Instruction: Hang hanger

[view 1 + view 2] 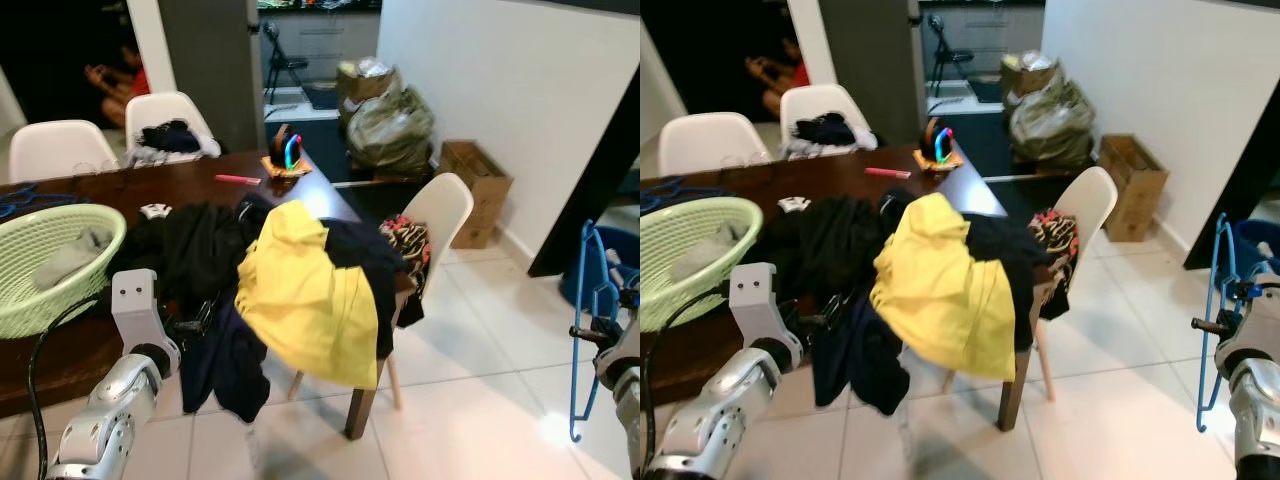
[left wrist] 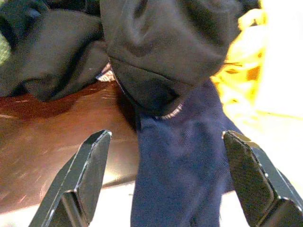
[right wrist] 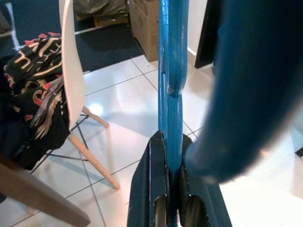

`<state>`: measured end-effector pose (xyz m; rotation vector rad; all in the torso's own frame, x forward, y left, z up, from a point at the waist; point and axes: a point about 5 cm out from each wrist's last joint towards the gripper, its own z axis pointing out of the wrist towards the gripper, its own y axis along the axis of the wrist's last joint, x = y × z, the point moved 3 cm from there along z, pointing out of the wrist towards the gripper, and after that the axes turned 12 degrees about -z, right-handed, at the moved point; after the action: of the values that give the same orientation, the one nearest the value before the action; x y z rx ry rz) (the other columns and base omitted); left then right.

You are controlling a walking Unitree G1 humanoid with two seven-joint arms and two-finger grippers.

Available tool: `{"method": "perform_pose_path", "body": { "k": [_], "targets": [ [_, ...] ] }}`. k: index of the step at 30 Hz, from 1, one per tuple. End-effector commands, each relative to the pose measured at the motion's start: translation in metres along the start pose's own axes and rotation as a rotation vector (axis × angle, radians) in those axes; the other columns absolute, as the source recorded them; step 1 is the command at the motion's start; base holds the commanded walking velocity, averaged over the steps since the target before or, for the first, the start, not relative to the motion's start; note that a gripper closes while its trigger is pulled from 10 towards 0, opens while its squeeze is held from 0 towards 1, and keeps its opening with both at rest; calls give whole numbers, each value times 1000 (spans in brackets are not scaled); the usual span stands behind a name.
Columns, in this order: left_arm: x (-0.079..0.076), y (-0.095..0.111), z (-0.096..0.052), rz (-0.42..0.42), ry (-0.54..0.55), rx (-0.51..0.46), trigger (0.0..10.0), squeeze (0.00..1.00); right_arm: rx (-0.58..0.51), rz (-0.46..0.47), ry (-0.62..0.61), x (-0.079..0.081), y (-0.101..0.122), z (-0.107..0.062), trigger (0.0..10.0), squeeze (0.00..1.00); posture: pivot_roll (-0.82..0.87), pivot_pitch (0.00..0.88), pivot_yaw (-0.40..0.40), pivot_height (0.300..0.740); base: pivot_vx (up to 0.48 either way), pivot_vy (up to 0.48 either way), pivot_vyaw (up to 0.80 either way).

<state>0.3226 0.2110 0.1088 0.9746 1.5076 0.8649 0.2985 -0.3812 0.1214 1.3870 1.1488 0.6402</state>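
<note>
A dark wooden table (image 1: 90, 350) heaped with clothes (image 1: 300, 280) is filling the frame's left; white tiled floor (image 1: 480, 390) is lying open at lower right. Left gripper (image 2: 165, 184) is gaping wide, empty, before the table edge. Right gripper (image 3: 169, 189) is clamping the blue hanger (image 1: 585, 330) at far right.

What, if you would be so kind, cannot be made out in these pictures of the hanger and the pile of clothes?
- Blue hanger: its far side is cut off by the eye views' right edge; where it should hang cannot be told.
- Right hand: shut on the hanger; a blurred blue shape close to the lens hides what lies beyond.
- Navy garment: its upper part is hidden under black clothes.
- Green basket: cut off at the left edge.
</note>
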Motion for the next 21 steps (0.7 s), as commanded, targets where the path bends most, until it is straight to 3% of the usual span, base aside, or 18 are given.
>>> {"method": "perform_pose_path", "body": {
  "k": [1, 21],
  "targets": [
    [-2, 8, 0, 34, 2, 6, 10000, 0, -40, -2, -24, -9, 18, 0, 10000, 0, 9, 0, 8, 740, -266, 0, 0],
    [-2, 8, 0, 34, 2, 6, 10000, 0, -40, -2, -24, -9, 18, 0, 10000, 0, 9, 0, 8, 740, -266, 0, 0]
  ]
}}
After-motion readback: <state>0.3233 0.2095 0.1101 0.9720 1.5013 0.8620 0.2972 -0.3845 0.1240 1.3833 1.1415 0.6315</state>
